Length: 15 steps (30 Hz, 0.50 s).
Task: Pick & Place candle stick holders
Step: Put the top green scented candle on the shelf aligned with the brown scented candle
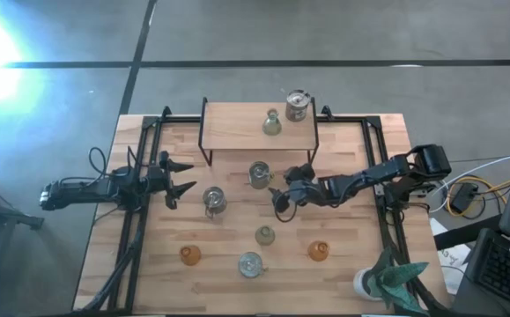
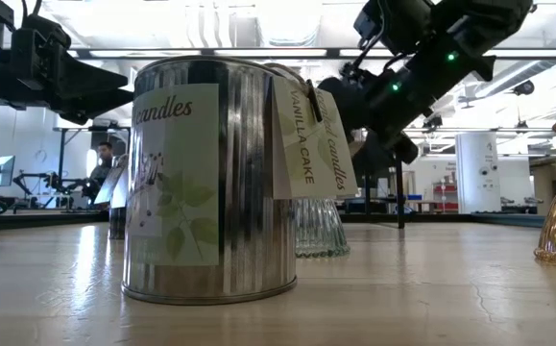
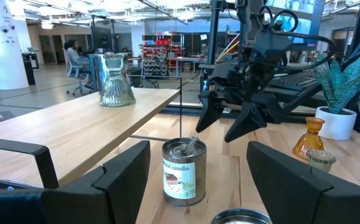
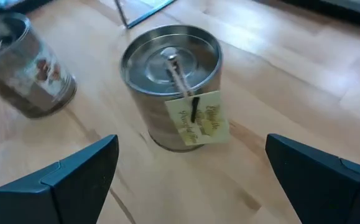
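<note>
**Open grippers over a butcher-block table of candle holders**

The wooden table (image 1: pixel 343 150) sits on a grey concrete floor (image 1: pixel 325 35); a raised wooden shelf (image 1: pixel 246 128) on black legs stands at its far edge, carrying a pale green holder (image 1: pixel 272 124) and a silvery candle tin (image 1: pixel 298 105); the low view looks into a lab with ceiling pipes, and a seated person (image 3: pixel 75 56) shows far off in the left wrist view. The right gripper (image 1: pixel 280 197) hangs with its fingers spread wide just beside a lidded tin with a paper tag (image 4: pixel 172 84), touching nothing; the left gripper (image 1: pixel 178 176) waits near the left edge, fingers apart and empty, facing another labelled tin (image 1: pixel 213 201). Toward the front lie a green holder (image 1: pixel 265 235), two amber holders (image 1: pixel 190 255) (image 1: pixel 318 252) and a silvery candle tin; a white pot with a teal plant (image 1: pixel 387 280) stands at the corner, partly cut off. In the low view the near tin hides part of the table.
</note>
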Motion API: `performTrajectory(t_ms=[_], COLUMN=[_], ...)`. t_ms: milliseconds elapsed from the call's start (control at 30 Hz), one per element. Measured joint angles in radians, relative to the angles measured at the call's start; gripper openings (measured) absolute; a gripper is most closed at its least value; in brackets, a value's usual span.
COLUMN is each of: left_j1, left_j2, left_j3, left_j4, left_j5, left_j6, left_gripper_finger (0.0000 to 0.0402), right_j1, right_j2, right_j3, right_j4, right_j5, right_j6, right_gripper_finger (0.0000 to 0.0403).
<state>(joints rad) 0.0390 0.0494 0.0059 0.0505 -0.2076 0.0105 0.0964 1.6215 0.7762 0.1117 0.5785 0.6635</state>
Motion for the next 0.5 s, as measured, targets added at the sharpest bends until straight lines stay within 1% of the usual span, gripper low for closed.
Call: performTrajectory(t_ms=[167,267,367,500], left_j1=[0.0,0.0,0.0,0.0], left_j2=[0.0,0.0,0.0,0.001], left_j3=[0.0,0.0,0.0,0.0], left_j4=[0.0,0.0,0.0,0.0], left_j5=[0.0,0.0,0.0,0.0], left_j6=[0.0,0.0,0.0,0.0], left_gripper_finger=[0.0273,0.0273,0.0273,0.0273], right_j1=[-0.009,-0.019,-0.029,-0.034], right_j2=[0.0,0.016,0.049,0.096], right_j3=[0.001,0.003,0.006,0.045], right_j4=[0.008,0.055,0.116,0.118], right_j5=[0.004,0.001,-0.018,-0.034], right_j6=[-0.103,-0.145,-0.152,-0.162], right_gripper_finger=[0.04,0.04,0.04,0.04])
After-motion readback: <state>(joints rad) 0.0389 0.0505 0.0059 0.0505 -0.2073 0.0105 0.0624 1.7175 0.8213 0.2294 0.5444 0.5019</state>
